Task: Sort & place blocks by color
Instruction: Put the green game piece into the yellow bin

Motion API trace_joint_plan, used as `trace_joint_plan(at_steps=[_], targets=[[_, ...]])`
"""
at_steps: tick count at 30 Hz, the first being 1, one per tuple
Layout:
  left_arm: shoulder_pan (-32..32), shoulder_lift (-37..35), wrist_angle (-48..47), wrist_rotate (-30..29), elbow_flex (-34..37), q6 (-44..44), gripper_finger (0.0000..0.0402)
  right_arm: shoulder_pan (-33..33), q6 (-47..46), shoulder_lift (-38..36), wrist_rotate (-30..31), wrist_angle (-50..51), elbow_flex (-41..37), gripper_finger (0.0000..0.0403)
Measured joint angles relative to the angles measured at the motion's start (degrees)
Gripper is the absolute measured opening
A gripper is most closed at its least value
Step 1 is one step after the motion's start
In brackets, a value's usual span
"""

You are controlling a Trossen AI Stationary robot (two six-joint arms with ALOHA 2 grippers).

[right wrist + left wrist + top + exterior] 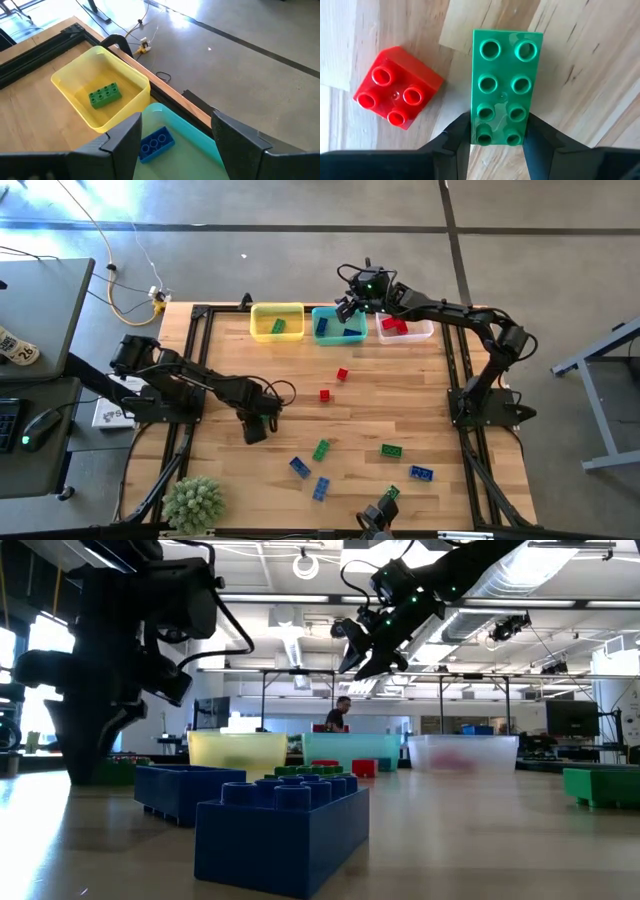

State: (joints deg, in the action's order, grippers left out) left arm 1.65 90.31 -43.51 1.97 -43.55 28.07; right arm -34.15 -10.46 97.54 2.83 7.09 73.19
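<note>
**A:** So, from above, where do you stand?

**B:** Your left gripper (255,427) sits low over the left-middle of the table (420,395), hiding the brick it works on. Your right gripper (350,308) hovers above the teal bin (339,336), probably parked where blue goes. Loose blocks lie toward the near edge.

**A:** And the low view?

**B:** A blue brick (283,833) fills the foreground; the yellow bin (237,753), the teal bin and the clear bin (462,752) line the far side.

**A:** Left wrist?

**B:** Your fingers (461,134) clamp the short end of a green brick (504,86), flat on the wood, a red brick (396,86) just beside it. Gripping across the narrow width suits the jaws.

**A:** Right wrist?

**B:** Jaws spread, holding nothing. One green brick (105,95) lies in the yellow bin, a blue one (156,143) in the teal.
</note>
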Motion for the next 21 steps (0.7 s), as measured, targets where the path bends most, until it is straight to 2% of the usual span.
trace_joint_plan(at_steps=[11,21], targets=[[-0.51,-6.17,1.75,-3.86,0.06,-2.62,0.0117,0.0,0.0,0.0,0.02,0.01,-0.02,0.0226],[-6.64,-11.12,1.61,-11.31,0.02,-7.51,0.0118,0.83,0.0,0.0,-0.49,0.07,-0.02,0.0226]])
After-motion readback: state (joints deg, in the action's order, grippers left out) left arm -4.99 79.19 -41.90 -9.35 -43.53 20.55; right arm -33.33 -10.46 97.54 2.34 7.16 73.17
